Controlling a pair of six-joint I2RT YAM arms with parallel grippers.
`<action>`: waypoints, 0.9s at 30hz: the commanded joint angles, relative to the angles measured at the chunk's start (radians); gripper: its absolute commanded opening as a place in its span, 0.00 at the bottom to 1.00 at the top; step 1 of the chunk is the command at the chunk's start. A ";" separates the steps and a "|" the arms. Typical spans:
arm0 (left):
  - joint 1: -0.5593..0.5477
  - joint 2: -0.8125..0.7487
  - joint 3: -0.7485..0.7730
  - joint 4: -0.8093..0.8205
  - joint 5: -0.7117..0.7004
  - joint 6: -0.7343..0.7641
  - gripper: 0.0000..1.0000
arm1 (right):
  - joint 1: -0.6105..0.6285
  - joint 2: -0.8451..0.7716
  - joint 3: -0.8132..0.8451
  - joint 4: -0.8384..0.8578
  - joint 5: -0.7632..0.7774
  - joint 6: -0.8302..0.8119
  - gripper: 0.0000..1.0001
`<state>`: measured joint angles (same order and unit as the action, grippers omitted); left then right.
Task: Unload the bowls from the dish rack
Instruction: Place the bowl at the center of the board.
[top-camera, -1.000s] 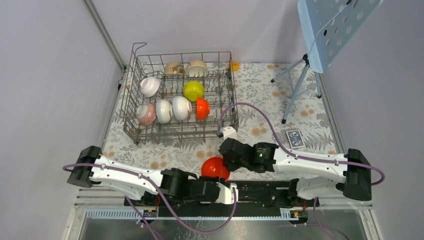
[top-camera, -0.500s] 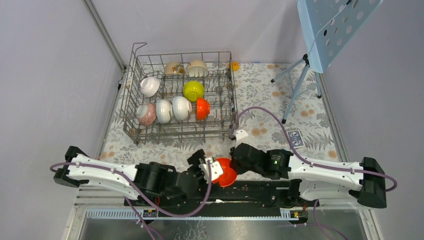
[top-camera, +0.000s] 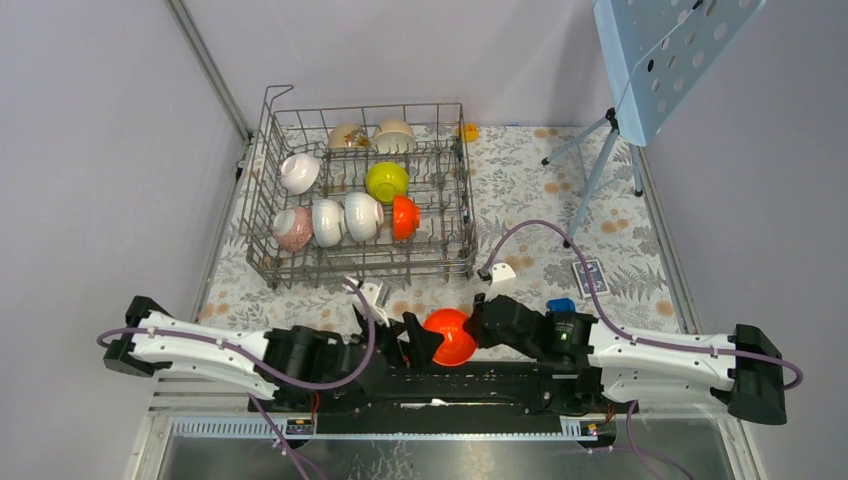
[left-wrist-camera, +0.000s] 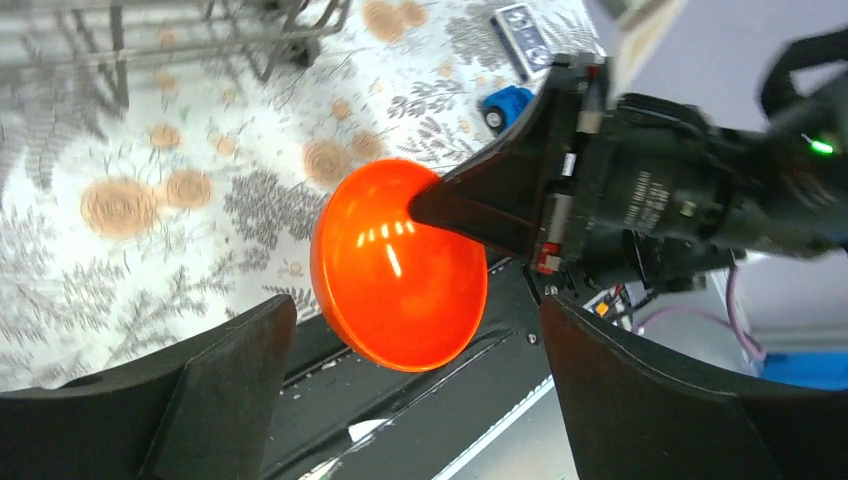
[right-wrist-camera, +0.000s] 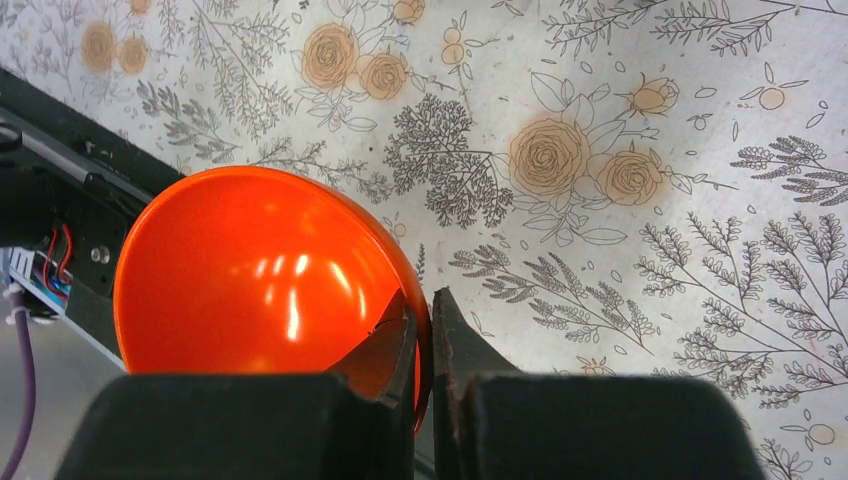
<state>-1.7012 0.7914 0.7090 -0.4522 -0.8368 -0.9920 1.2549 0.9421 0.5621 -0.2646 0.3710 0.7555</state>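
Observation:
An orange-red bowl (top-camera: 448, 337) (left-wrist-camera: 400, 270) (right-wrist-camera: 260, 280) hangs tilted over the table's near edge. My right gripper (top-camera: 479, 324) (right-wrist-camera: 428, 320) is shut on its rim, one finger inside and one outside. My left gripper (top-camera: 404, 336) (left-wrist-camera: 415, 300) is wide open just left of this bowl, its fingers (left-wrist-camera: 230, 370) apart from it on either side. The dish rack (top-camera: 268, 205) stands at the back left. It holds several bowls: white (top-camera: 299, 172), beige (top-camera: 395, 135), yellow-green (top-camera: 387, 181), orange-red (top-camera: 404, 217) and pink-speckled (top-camera: 293, 228).
A small blue toy car (top-camera: 561, 306) (left-wrist-camera: 505, 100) and a card box (top-camera: 589, 276) lie on the flowered cloth to the right. A blue perforated stand (top-camera: 660, 60) on a tripod rises at the back right. The black base rail (top-camera: 500, 380) runs under the held bowl.
My left gripper has opened wide and swung up beside the bowl. The right arm has drawn back to the right with the bowl, uncovering the blue car.

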 joint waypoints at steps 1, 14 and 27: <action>0.002 0.075 -0.009 -0.134 -0.114 -0.533 0.93 | 0.001 0.030 0.028 0.056 0.072 0.073 0.00; 0.006 0.235 0.060 -0.373 -0.186 -0.872 0.66 | 0.001 0.127 0.085 0.020 0.063 0.119 0.00; 0.112 0.309 0.012 -0.229 -0.065 -0.716 0.44 | 0.003 0.167 0.132 0.010 0.042 0.096 0.00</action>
<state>-1.6196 1.1107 0.7380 -0.7872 -0.9432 -1.7855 1.2549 1.1034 0.6426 -0.2642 0.4000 0.8429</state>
